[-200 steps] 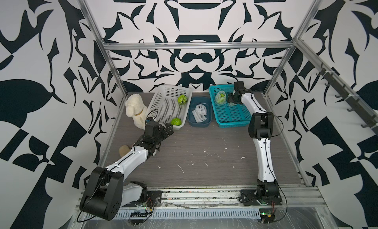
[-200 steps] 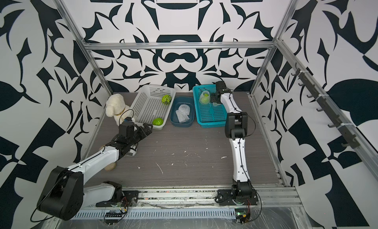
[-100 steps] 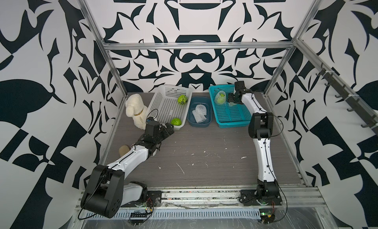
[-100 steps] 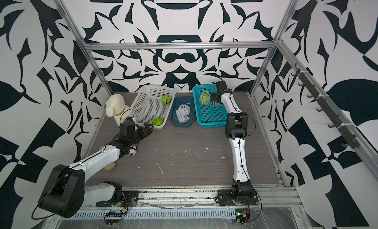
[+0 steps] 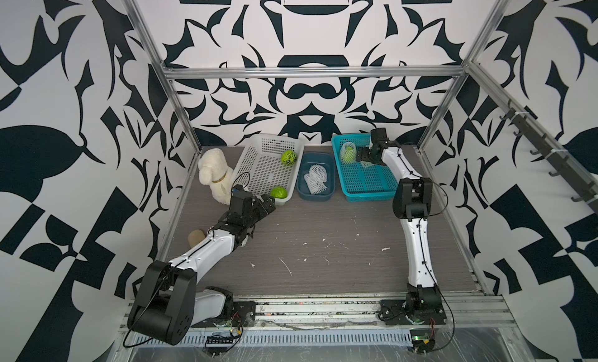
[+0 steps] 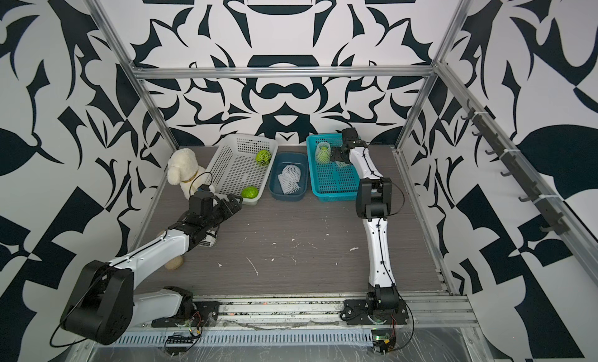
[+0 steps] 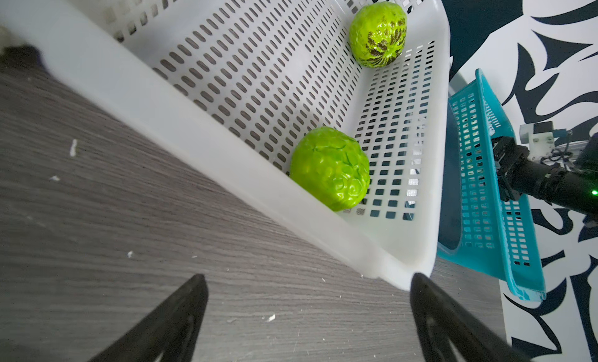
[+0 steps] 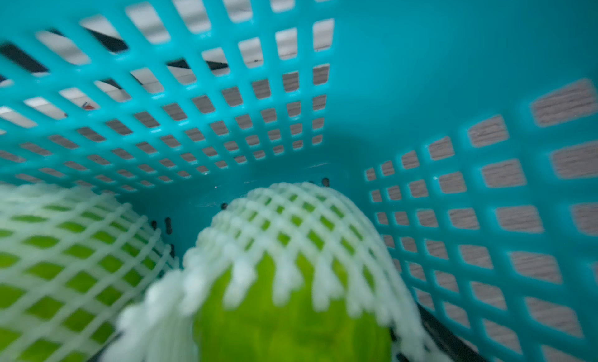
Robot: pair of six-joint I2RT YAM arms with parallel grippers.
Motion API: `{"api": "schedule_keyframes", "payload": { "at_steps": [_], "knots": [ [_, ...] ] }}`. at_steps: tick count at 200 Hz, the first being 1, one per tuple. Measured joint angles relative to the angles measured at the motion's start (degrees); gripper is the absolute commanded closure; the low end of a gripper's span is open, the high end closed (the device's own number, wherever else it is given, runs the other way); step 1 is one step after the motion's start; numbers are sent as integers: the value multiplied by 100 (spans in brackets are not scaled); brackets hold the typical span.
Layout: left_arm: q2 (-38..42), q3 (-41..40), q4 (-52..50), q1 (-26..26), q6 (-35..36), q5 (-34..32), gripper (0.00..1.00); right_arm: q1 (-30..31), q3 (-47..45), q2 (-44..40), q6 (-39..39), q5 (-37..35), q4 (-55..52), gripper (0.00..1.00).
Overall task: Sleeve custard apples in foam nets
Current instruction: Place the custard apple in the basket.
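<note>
Two bare green custard apples [image 5: 288, 157] [image 5: 279, 192] lie in the white basket [image 5: 246, 163]; the left wrist view shows them too [image 7: 377, 33] [image 7: 330, 167]. My left gripper [image 5: 267, 203] hovers open and empty over the table at that basket's near corner [image 7: 307, 279]. Loose foam nets [image 5: 315, 179] fill the dark blue bin [image 5: 318, 198]. A sleeved custard apple [image 5: 348, 152] stands in the teal basket [image 5: 369, 185]. My right gripper [image 5: 362, 156] is low in that basket. Its jaws stand wide either side of another sleeved custard apple [image 8: 291, 295], and their tips are hidden behind it.
A cream plush dog [image 5: 215, 176] sits left of the white basket. A beige lump [image 5: 195, 237] and a small printed can [image 6: 207, 240] lie beside my left forearm. White foam crumbs [image 5: 284, 266] dot the grey table. Metal frame posts border the table.
The left arm has stayed by the white basket's corner. The right arm keeps its place in the teal basket.
</note>
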State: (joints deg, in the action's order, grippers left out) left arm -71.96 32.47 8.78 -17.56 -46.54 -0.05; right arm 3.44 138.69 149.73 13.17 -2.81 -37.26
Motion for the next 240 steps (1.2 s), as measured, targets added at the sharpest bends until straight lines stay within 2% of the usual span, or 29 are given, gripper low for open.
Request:
{"api": "schedule_keyframes", "payload": {
  "at_steps": [62,165,209,240],
  "knots": [
    [-2,59,44,0,-9,55,0,7,0,-2,44,-96,-208,1],
    [-2,74,85,0,-9,120,0,72,0,-4,-295,-927,-573,0],
    [-2,90,83,0,-4,122,1,83,-20,-96,-306,-839,-693,0],
    [-2,173,83,0,9,125,0,83,-205,-468,-262,-640,-826,0]
  ]
}}
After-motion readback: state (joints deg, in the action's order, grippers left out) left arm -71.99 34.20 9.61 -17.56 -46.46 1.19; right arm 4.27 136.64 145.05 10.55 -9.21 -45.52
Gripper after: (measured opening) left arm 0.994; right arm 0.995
